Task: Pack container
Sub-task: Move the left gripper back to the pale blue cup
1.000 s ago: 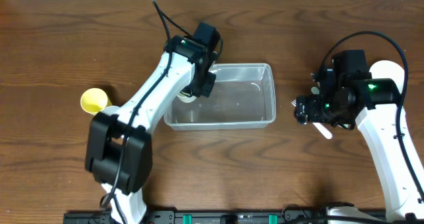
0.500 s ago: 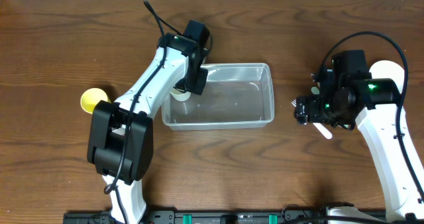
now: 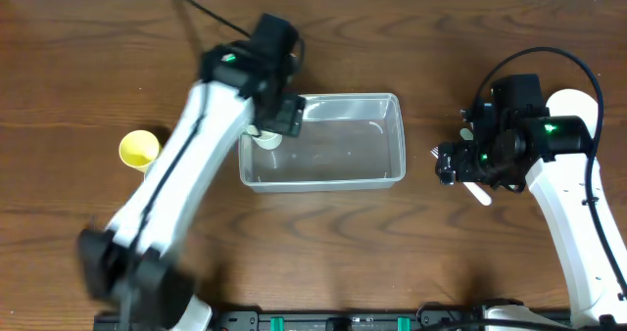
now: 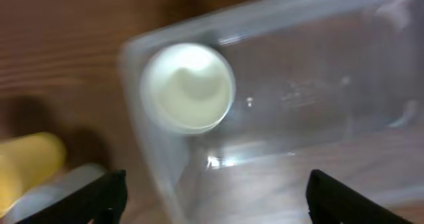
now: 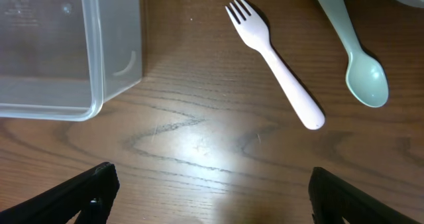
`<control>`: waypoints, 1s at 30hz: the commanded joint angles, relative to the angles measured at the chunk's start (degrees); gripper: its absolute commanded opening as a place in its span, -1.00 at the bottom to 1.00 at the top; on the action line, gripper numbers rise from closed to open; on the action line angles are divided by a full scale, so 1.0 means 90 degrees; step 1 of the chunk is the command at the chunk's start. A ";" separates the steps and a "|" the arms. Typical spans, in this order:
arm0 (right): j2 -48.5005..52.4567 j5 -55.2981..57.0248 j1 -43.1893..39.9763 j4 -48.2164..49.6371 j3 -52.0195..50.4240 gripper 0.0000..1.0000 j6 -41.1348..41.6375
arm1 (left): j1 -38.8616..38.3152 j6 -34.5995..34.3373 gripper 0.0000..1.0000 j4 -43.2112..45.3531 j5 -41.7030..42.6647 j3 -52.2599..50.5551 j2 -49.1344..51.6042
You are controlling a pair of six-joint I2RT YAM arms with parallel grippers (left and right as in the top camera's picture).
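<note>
the clear, rimmed plastic container sits at the middle of the tabletop, long axis left to right, a white cup in its left end; left claw and right claw both spread, empty

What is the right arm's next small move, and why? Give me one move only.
Probably shift the open right jaws over the white plastic fork, then lower and close. The fork lies loose beside the clear rectangular plastic tub, not yet packed, and the jaws hold nothing.
</note>
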 commanded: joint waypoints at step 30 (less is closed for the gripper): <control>-0.0034 0.0061 -0.0002 -0.0109 0.0107 0.88 0.0015 | 0.2997 -0.1273 0.77 0.1290 0.0131 -0.3264 0.0102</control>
